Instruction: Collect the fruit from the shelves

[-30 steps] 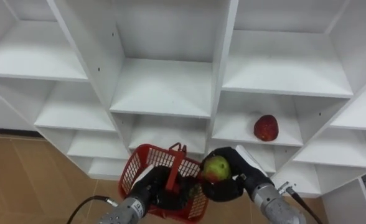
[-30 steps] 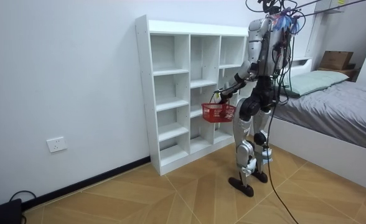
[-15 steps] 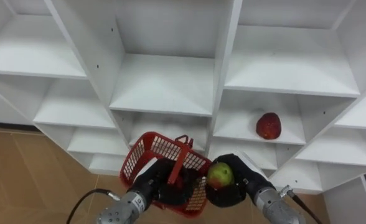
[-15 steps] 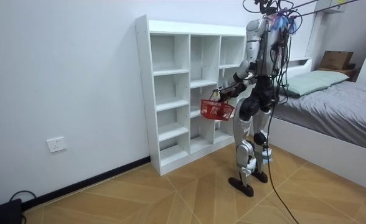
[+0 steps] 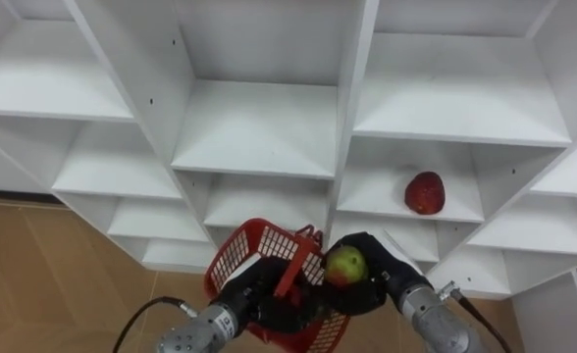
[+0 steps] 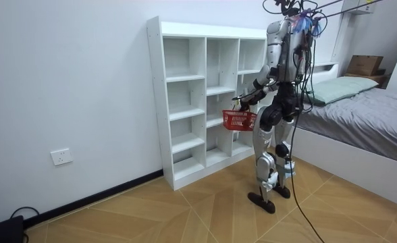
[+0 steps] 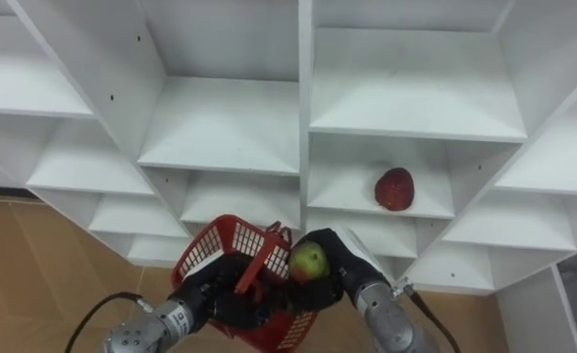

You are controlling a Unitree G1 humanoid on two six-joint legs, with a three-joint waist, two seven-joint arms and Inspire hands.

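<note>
My left hand (image 5: 254, 302) is curled round the handle of a red mesh basket (image 5: 247, 257), which hangs tilted in front of the white closet (image 5: 259, 127). At the basket's right rim, my right hand (image 5: 371, 288) grips a green apple with a red blush (image 5: 346, 263). A red fruit (image 5: 425, 192) lies on a shelf in the closet's right column, above and to the right of my right hand. In the room view I stand upright facing the closet (image 6: 205, 94) with the basket (image 6: 239, 120) held at hip height.
The closet's other compartments hold nothing. Wooden floor (image 5: 33, 265) shows at the lower left. In the room view a bed (image 6: 367, 115) stands behind me on the room view's right, and a wall socket (image 6: 61, 156) sits low on the wall.
The basket has shifted right and tipped more towards the apple. My right hand still holds the apple at the basket's rim, now slightly lower against it.
</note>
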